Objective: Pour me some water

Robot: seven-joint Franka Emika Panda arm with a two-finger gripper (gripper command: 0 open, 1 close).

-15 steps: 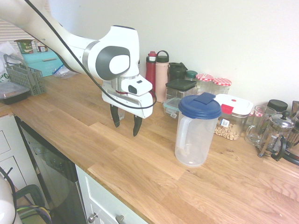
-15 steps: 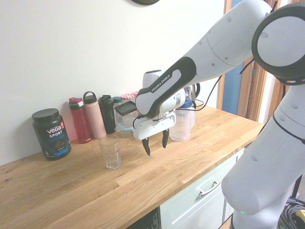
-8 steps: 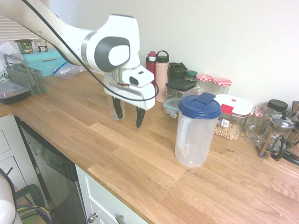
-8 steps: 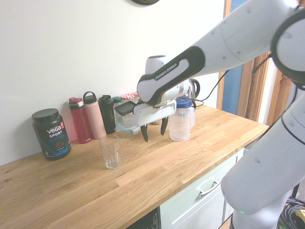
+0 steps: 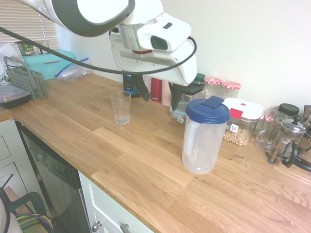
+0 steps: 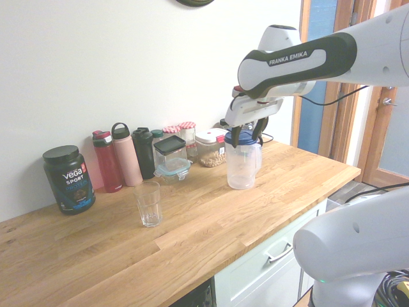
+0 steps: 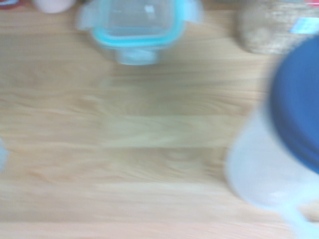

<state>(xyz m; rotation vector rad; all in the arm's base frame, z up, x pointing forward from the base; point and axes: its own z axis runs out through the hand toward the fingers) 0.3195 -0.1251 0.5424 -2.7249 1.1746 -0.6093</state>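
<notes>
In the first exterior view, left to right, a teal box [image 5: 47, 65] is sitting at the back; a clear glass [image 5: 121, 110] is standing upright on the table [image 5: 121, 160]; the end effector [image 5: 159, 93] is hovering empty, fingers spreading wide; the blue-lidded pitcher [image 5: 201, 145] is standing upright; a French press [image 5: 285, 140] is standing farthest right.

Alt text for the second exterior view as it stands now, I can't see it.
The robot's open, empty hand hovers by the blue lid of a clear pitcher on a wooden counter. An upright, clear glass stands apart, nearer a black Vega Sport tub. Bottles and food containers line the wall.
</notes>
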